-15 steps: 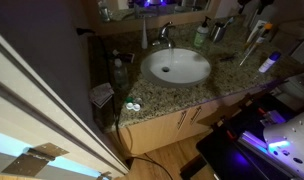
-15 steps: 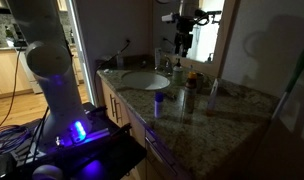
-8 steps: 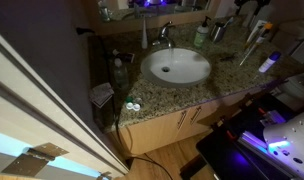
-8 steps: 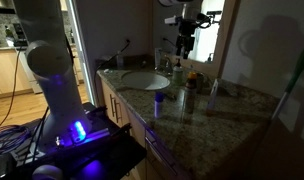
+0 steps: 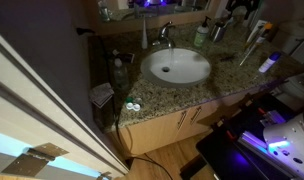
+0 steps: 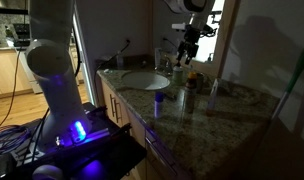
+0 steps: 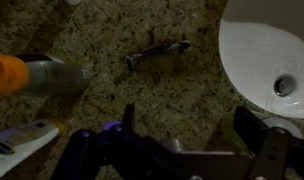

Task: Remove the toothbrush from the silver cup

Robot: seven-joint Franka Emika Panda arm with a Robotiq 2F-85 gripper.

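In an exterior view my gripper (image 5: pixel 238 9) hangs above the back of the granite counter, over the silver cup (image 5: pixel 219 32), which stands just beside the small green bottle (image 5: pixel 201 35). It also shows high above the counter behind the sink (image 6: pixel 189 36). In the wrist view the gripper (image 7: pixel 190 128) is open and empty, with its fingers (image 7: pixel 127 122) wide apart over the granite. A green shape (image 7: pixel 227 128) by the right finger looks like the bottle. The view does not clearly show the toothbrush or the cup.
The white sink (image 5: pixel 176 67) with its faucet (image 5: pixel 164 35) fills the counter's middle and shows in the wrist view (image 7: pixel 267 50). A dark razor-like item (image 7: pixel 158 53), an orange-ended grey container (image 7: pixel 37 75) and a tube (image 7: pixel 22 142) lie on the granite. A white stick (image 5: pixel 254 42) and a blue-capped item (image 5: pixel 268 62) stand nearby.
The gripper has shifted sideways above the back of the counter, toward the cup and green bottle. Nothing has been taken hold of.
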